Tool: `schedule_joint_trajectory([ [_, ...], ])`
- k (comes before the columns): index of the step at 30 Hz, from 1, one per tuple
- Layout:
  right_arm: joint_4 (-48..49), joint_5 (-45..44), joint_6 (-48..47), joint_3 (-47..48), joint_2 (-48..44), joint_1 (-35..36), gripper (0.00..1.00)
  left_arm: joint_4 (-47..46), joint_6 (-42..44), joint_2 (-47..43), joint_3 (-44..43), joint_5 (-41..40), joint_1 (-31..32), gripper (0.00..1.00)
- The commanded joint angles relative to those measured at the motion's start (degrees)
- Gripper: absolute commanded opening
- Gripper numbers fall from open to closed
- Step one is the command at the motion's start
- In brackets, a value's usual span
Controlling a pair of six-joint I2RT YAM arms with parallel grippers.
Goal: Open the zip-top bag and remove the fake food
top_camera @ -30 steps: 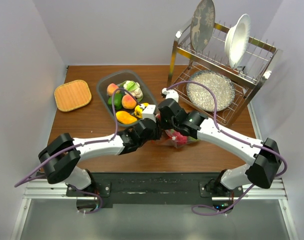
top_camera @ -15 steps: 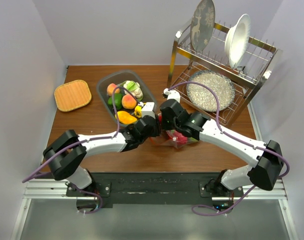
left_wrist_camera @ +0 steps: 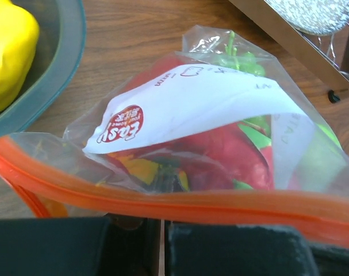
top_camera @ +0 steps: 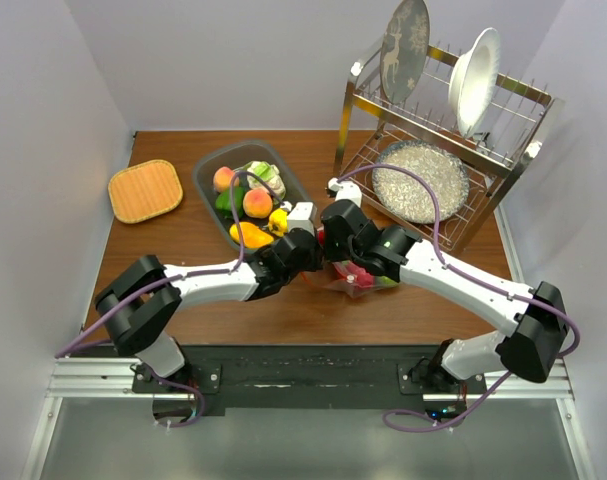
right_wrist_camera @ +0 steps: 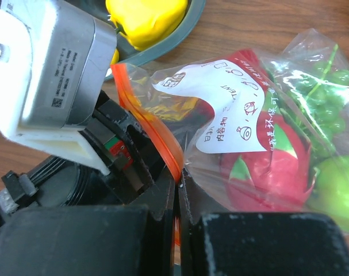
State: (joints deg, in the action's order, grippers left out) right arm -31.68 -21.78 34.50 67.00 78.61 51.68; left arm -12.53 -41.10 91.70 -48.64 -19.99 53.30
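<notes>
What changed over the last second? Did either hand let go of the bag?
The left hand edged forward and right, closer to the right hand, its elbow swinging in. Nothing was let go: both stay pinched on the zip-top bag's orange strip. The bin and dish rack stayed put.

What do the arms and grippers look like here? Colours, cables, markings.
Left arm and right arm: white links, bulky black joints, a purple cable looping along each. Left gripper and right gripper: blocky matte-black fingers. The left one carries a silver motor box with a small printed label and a white cap.
</notes>
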Motion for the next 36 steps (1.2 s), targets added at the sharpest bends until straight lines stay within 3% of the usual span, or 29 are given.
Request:
schedule_joint_trajectory([
  [1,0.7,-4.7,-1.0,1.2,0.8,-0.2,0.00,-0.9,1.5,-4.6,0.9,4.9,0.3,0.00],
  [7,0.7,-7.8,-2.8,3.0,3.2,-0.5,0.00,2.0,1.8,-11.4,5.6,8.5,0.4,0.00],
  [16,1.7,-8.5,-3.3,4.0,5.2,-2.4,0.00,10.5,3.9,-18.2,5.8,11.9,0.4,0.00],
  [30,3.8,-4.0,-3.4,4.1,6.7,-6.7,0.00,30.0,5.3,-27.6,-3.6,7.9,0.1,0.00],
  [36,4.2,-2.7,-3.6,4.2,7.0,-7.3,0.00,34.3,6.1,-30.8,-7.8,7.1,-1.4,0.00],
])
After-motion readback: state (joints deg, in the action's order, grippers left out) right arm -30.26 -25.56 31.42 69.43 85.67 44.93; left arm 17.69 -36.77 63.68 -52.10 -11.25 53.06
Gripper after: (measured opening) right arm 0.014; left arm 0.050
